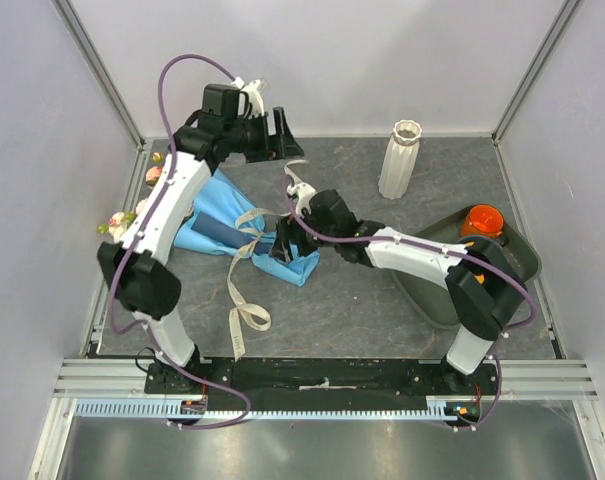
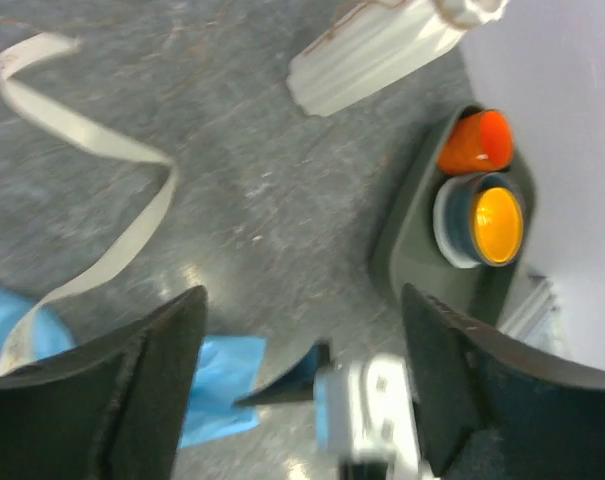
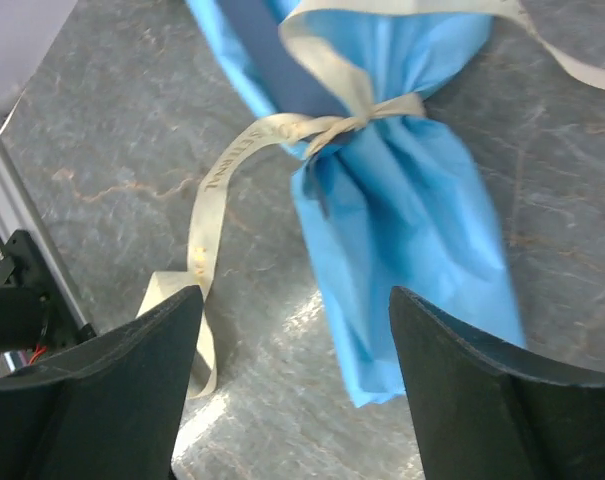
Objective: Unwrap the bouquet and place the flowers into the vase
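Observation:
The bouquet [image 1: 217, 215] lies at the left of the table in blue paper [image 3: 402, 200], its cream ribbon [image 3: 332, 125] still knotted around the narrow end. One of the ribbon's loose tails [image 1: 244, 300] trails toward the front, the other toward the back. A few pink and cream flowers [image 1: 122, 218] peek out beside my left arm, which hides the others. The white ribbed vase [image 1: 402, 160] stands upright at the back. My left gripper [image 1: 287, 138] hangs open and empty above the table, behind the bouquet. My right gripper [image 1: 285, 247] is open just over the paper's tail end, holding nothing.
A dark grey tray [image 1: 432, 290] sits at the right with an orange cup [image 1: 482, 218] in it. The left wrist view also shows a small bowl [image 2: 487, 220] with a yellow inside in the tray. White walls close in the back and sides.

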Controlling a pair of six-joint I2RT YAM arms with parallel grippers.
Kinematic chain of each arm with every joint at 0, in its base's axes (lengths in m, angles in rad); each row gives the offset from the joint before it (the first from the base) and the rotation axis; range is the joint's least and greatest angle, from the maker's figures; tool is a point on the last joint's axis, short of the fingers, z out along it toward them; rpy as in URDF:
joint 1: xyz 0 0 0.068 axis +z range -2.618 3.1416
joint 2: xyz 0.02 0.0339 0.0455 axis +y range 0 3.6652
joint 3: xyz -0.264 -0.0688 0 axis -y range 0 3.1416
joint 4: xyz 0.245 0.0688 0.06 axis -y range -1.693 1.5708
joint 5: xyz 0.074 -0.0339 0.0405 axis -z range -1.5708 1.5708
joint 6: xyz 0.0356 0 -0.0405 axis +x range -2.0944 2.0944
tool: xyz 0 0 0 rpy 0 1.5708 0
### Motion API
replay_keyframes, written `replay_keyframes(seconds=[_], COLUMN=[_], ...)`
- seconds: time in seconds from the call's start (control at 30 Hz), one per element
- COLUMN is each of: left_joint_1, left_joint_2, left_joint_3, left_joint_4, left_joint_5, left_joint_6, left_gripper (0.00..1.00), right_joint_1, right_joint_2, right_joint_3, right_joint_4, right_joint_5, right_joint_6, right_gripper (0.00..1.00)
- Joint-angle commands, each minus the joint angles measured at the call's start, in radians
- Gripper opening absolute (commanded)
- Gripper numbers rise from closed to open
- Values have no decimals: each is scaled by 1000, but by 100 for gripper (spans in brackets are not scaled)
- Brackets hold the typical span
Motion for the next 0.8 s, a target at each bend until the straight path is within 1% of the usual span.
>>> replay_keyframes(seconds=[0.0, 0.03, 0.07, 0.1, 0.13, 0.17, 0.2, 0.23, 0.27, 0.3, 0.33, 0.37, 0.4, 0.47, 0.5, 0.6, 0.67, 0.7, 0.73, 0.77], left_joint_1=[3, 3, 5, 6, 8, 10, 10, 11, 11, 13, 13, 13, 14, 17, 16, 16, 16, 17, 16, 16], left_joint_2=[-247, -342, -391, -439, -546, -592, -646, -692, -774, -807, -830, -871, -885, -912, -928, -927, -900, -878, -825, -797], left_joint_3=[-189, -316, -383, -449, -577, -636, -738, -785, -828, -906, -940, -969, -1025, -1078, -1125, -1199, -1212, -1206, -1198, -1187], left_joint_4=[14, 37, 57, 105, 129, 151, 177, 191, 202, 220, 226, 226, 229, 254, 271, 358, 407, 415, 419, 424], left_joint_5=[-221, -255, -284, -333, -347, -356, -381, -390, -392, -386, -378, -372, -380, -380, -352, -311, -304, -303, -301, -297], left_joint_6=[98, 98, 98, 95, 91, 85, 81, 78, 74, 69, 63, 43, 26, -35, -49, -106, -127, -132, -133, -135], left_gripper=[77, 72, 62, 58, 57, 54, 53, 51, 47, 45, 42, 32, 28, 24, 24, 25, 26, 26, 26, 26], right_joint_1=[-44, -50, -56, -67, -70, -70, -70, -70, -70, -65, -59, -53, -41, -38, -41, -50, -54, -54, -53, -53], right_joint_2=[41, 73, 92, 113, 161, 187, 239, 267, 294, 348, 373, 396, 434, 460, 477, 511, 529, 526, 513, 497], right_joint_3=[127, 150, 199, 223, 253, 311, 340, 368, 424, 453, 480, 527, 549, 590, 596, 615, 641, 636, 621, 568], right_joint_4=[-54, -54, -54, -79, -83, -96, -100, -100, -99, -96, -96, -96, -99, -103, -105, -116, -168, -180, -180, -166], right_joint_5=[-22, -30, -39, -68, -86, -97, -109, -144, -164, -187, -209, -214, -218, -217, -200, -148, -146, -140, -135, -120], right_joint_6=[8, 12, 17, 26, 29, 31, 38, 60, 74, 87, 106, 109, 109, 117, 118, 114, 109, 97, 94, 91], right_gripper=[77, 75, 73, 64, 59, 50, 45, 40, 29, 23, 18, 14, 11, 10, 10, 8, 3, 2, 1, 1])
